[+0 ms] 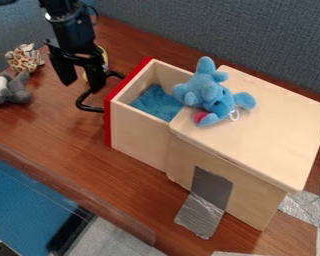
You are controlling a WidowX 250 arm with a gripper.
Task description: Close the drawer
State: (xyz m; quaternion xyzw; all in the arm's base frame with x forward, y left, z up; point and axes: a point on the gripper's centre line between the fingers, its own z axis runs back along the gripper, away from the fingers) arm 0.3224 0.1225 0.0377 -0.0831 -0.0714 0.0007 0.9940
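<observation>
- One drawer (pixel 141 137) stands pulled out of the left side of the wooden box (pixel 263 125), its red front edge (pixel 109 122) facing the gripper (pixel 82 87).
- The gripper hangs by the black handle (pixel 89 107), fingers wide apart; I can't tell from here whether it touches.
- Bare tabletop (pixel 69 130) runs between the drawer front and the table's near edge (pixel 69 192), with more between the handle and the plush toys at the left.
- The blue plush (pixel 206 90) lies on the box top, overlapping the rim of the drawer's opening.
- Three plush toys I can make out: that blue one, a grey one (pixel 17 90) and a spotted one (pixel 24 58).
- One blue cloth (pixel 156 104) in the drawer, one handle, one yellow thing (pixel 104 56) partly hidden behind the gripper.
</observation>
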